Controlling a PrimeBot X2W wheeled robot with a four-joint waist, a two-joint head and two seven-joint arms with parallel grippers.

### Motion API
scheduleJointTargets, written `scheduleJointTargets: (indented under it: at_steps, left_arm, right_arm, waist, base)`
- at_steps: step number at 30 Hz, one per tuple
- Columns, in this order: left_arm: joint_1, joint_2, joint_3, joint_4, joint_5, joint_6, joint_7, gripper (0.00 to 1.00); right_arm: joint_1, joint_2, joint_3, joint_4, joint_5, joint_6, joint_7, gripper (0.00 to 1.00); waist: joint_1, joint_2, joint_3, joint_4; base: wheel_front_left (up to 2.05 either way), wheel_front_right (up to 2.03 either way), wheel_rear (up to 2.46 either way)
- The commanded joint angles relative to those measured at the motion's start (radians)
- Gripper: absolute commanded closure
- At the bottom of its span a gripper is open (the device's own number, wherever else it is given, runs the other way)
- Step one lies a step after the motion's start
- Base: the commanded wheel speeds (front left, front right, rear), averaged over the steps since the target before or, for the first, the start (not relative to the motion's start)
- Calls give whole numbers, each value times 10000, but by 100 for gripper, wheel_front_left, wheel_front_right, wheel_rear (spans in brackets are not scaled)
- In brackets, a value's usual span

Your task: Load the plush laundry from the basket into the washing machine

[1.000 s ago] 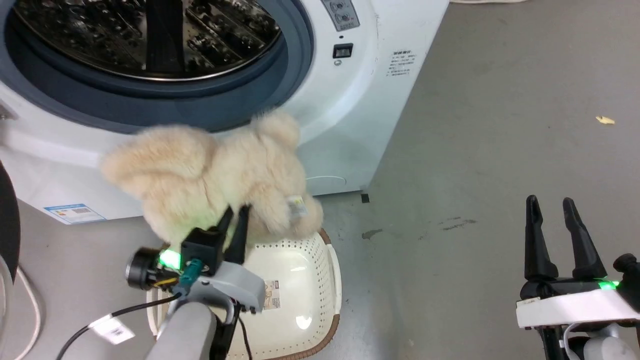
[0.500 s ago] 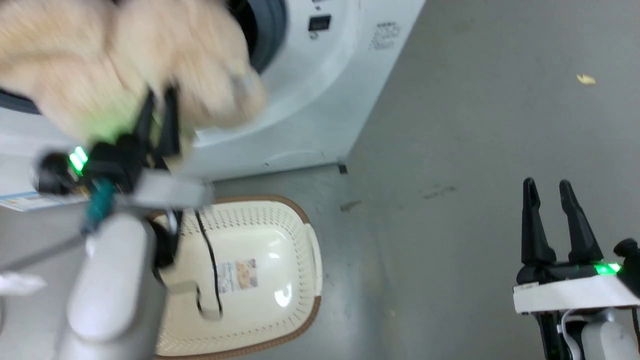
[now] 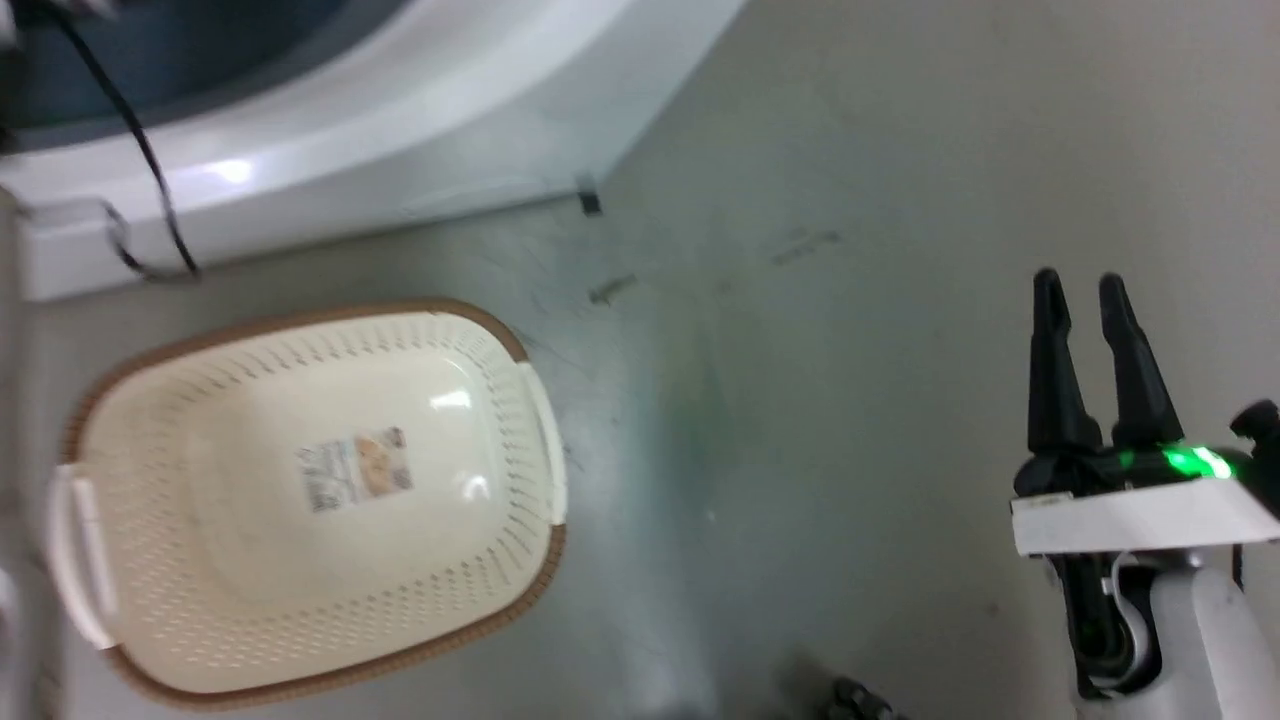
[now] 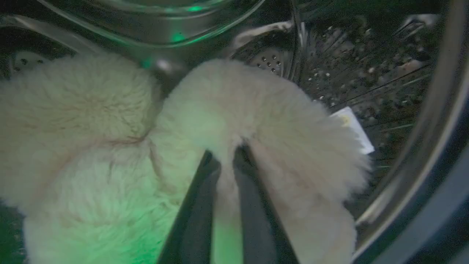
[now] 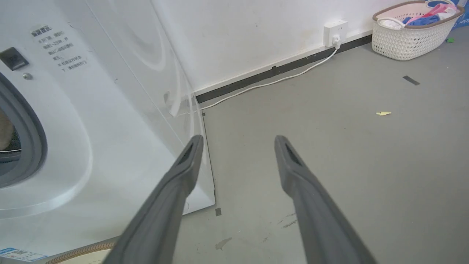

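Grey floor (image 3: 850, 400). At lower left of the head view, the basket (image 3: 200, 560) held its label sticker (image 3: 355, 468). The plush laundry (image 4: 91, 128) sat in the washing machine (image 3: 400, 130)'s steel drum (image 4: 366, 66), at centre of the left wrist view, with the left gripper (image 4: 225, 154) clamped on its fur. The right gripper (image 3: 1078, 285) had its fingers apart at lower right.

Bare laundry room, more utility or test space than lived-in home.

In the right wrist view a large white front-loading washing machine (image 5: 91, 110) stands at nine o'clock on a plain grey floor (image 5: 329, 165) marked with bits of dark tape (image 5: 411, 80). Behind it runs a white wall (image 5: 238, 36) with a black skirting strip (image 5: 256, 77) and a wall socket (image 5: 335, 32), its white cable (image 5: 271, 83) trailing along the floor. At one o'clock sits a hamper (image 5: 410, 40) heaped with coloured clothes. In the head view a cream perforated basket (image 3: 300, 490) lies on the floor near the washer's foot.
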Motion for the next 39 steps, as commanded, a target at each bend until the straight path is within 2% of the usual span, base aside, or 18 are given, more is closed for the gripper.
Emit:
scheduleJointTargets:
  at_steps: [1,5,11,16,17,18,19,25,31,35,39]
  left_arm:
    - [-739,204,-99,335,149,-135,177,100]
    - [-2125,530,-81,1597,228,-173,974,100]
    - [-2905,859,-535,3415,558,-369,2011,100]
    - [-2833,926,-364,4233,314,-233,1518,100]
    - [-2828,884,-342,4320,255,-215,1299,95]
    - [-2813,848,-348,4432,219,-215,1131,13]
    - [-2799,816,-357,4552,193,-207,991,0]
    - [-2447,510,-432,5060,-40,-264,-279,0]
    - [-1054,-151,-458,5226,-496,-376,-1620,0]
    - [484,-827,-320,4693,-961,-372,-1968,0]
    - [2467,-1489,-110,3218,-1355,-251,-2013,0]
  right_arm:
    - [-220,-27,88,67,170,8,-42,0]
    - [-428,-26,354,86,454,8,-42,0]
    - [-606,-26,268,-268,657,8,-42,0]
    - [-651,-26,198,-525,790,8,-42,0]
    - [-642,-26,164,-524,775,8,-42,0]
    - [-633,-26,131,-526,752,8,-42,0]
    - [-621,-26,121,-534,710,8,-42,0]
    - [-456,-26,-74,-547,290,8,-42,0]
    - [-202,-26,-275,-584,-431,8,-42,0]
    - [196,-26,-387,-555,-799,8,-42,0]
    - [684,-139,-341,-531,-1246,8,-42,0]
  waist:
    - [-3,0,711,-615]
    - [-3,0,1053,-977]
    - [-3,0,1254,-1200]
    - [-3,0,1162,-1206]
    - [-3,0,1127,-1162]
    - [-3,0,1077,-1113]
    - [-3,0,1015,-1060]
    - [-3,0,219,-600]
    - [-3,0,-1197,132]
    - [-3,0,-2361,786]
    - [-3,0,-3461,1462]
  base:
    - [0,0,0]
    - [0,0,0]
    - [0,0,0]
    - [0,0,0]
    - [0,0,0]
    - [0,0,0]
    - [0,0,0]
    - [0,0,0]
    - [0,0,0]
    - [0,0,0]
    - [0,0,0]
